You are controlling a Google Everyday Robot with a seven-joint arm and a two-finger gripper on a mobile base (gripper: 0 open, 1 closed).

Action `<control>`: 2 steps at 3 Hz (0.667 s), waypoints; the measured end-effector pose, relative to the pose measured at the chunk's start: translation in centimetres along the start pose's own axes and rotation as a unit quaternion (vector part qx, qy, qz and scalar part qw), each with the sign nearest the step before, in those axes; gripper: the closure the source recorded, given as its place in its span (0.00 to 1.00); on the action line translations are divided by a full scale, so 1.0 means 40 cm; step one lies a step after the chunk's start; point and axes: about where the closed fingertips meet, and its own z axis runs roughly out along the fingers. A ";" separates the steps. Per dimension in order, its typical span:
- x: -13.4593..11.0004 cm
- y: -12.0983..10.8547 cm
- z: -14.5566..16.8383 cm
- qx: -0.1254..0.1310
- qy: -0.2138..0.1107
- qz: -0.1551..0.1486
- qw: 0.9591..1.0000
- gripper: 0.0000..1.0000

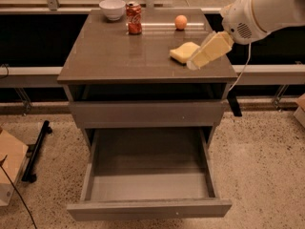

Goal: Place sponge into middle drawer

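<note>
The pale yellow sponge (181,53) lies on the brown cabinet top (119,51), right of centre. My gripper (194,64), cream-coloured on a white arm, reaches in from the upper right. Its tip hangs over the sponge's right edge, well above the tabletop. I cannot tell whether it touches the sponge. The middle drawer (147,182) is pulled far out and its flat grey floor is bare. A closed plain grey drawer front (143,113) sits above it.
A white bowl (112,8), a red soda can (134,18) and an orange ball (180,22) stand along the back of the top. A cardboard box (8,168) and a black stand (35,151) lie on the floor at the left.
</note>
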 end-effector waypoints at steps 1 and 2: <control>-0.024 -0.066 0.080 -0.008 -0.037 0.028 0.999 0.00; -0.023 -0.075 0.091 -0.009 -0.040 0.031 0.999 0.00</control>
